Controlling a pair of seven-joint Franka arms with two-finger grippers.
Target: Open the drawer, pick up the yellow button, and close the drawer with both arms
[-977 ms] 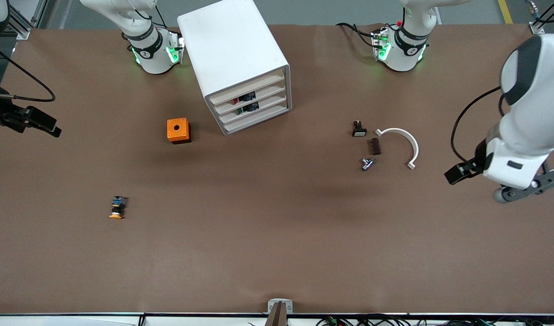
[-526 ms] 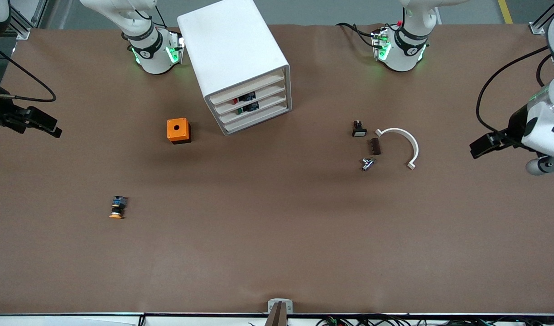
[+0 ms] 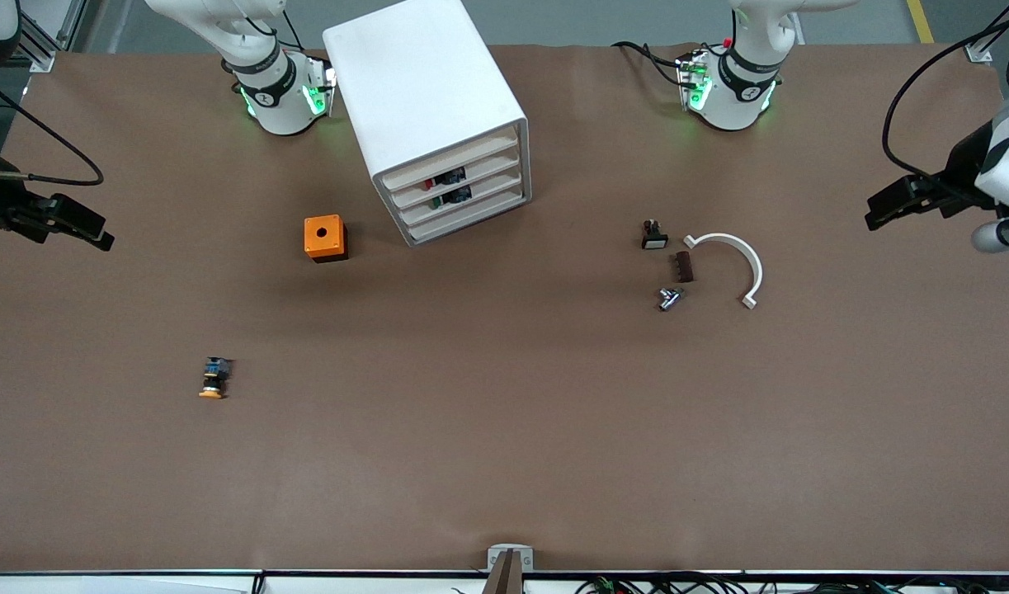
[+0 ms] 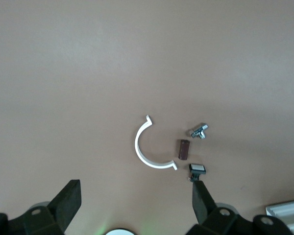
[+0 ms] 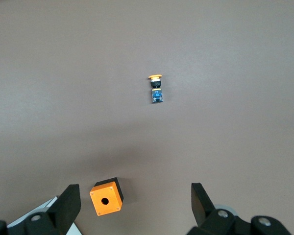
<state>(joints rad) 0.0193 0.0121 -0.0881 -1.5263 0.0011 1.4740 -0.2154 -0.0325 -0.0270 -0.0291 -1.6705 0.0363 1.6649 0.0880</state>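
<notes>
Since a second ago, the left claw (image 3: pixel 892 202) has pulled up and away toward the left arm's end of the counter (image 3: pixel 504 462), well apart from the white cabinet (image 3: pixel 426 107). It hangs there with fingers spread wide. The right claw (image 3: pixel 79 224) waits over the right arm's end, also spread wide.

All four trays look pushed in, also the top drawer (image 3: pixel 450 159). The button (image 3: pixel 213 379) lies on its side on the bare counter, nearer to the front camera than the cabinet, toward the right arm's end. It shows an orange-yellow cap, black body, blue end.

I judge the work nearly finished; to end well, both arms should retreat without brushing the cabinet.
</notes>
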